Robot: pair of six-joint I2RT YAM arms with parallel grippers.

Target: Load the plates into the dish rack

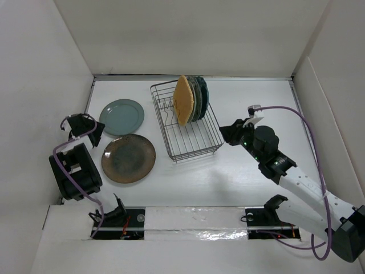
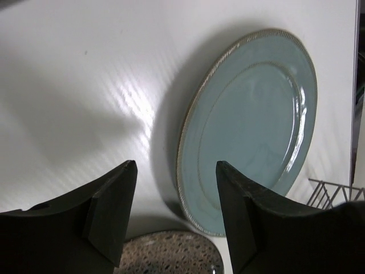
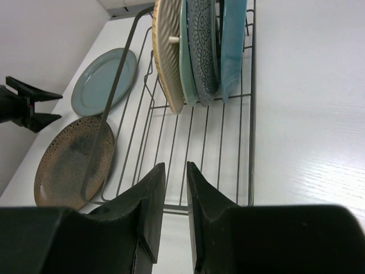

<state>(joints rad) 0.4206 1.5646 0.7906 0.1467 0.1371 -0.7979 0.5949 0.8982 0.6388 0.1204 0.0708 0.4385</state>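
The dish rack (image 1: 194, 142), a rectangular basket of thin dark metal wire, stands on the white bench (image 1: 256, 103) directly ahead of the right pincer (image 3: 175, 168). Its nearest rim lies just beyond that pincer's fingertips. Four plates stand on edge among the prongs at the end of the rack farthest from this pincer, packed closely side by side. From the pincer's left to its right they are a tan rounded-square plate (image 3: 168, 51), a thin teal plate (image 3: 185, 51), a dark finely patterned plate (image 3: 203, 45) and a blue plate (image 3: 232, 40).

The right pincer's two dark fingers are drawn close together with only a slim gap, and nothing sits between them. It is just beside the rack's side; the pictures do not show whether it touches the wire.

Two more plates lie flat on the bench on the far side of the rack from the right pincer. A grey-green round plate (image 2: 251, 125) with a ribbed rim lies just ahead of the left pincer (image 2: 175, 171) and a little to its right. A brown speckled round plate (image 1: 128, 158) lies close under and beside the same pincer. The edges of the two plates meet.

The left pincer's fingers are spread wide and hold nothing.
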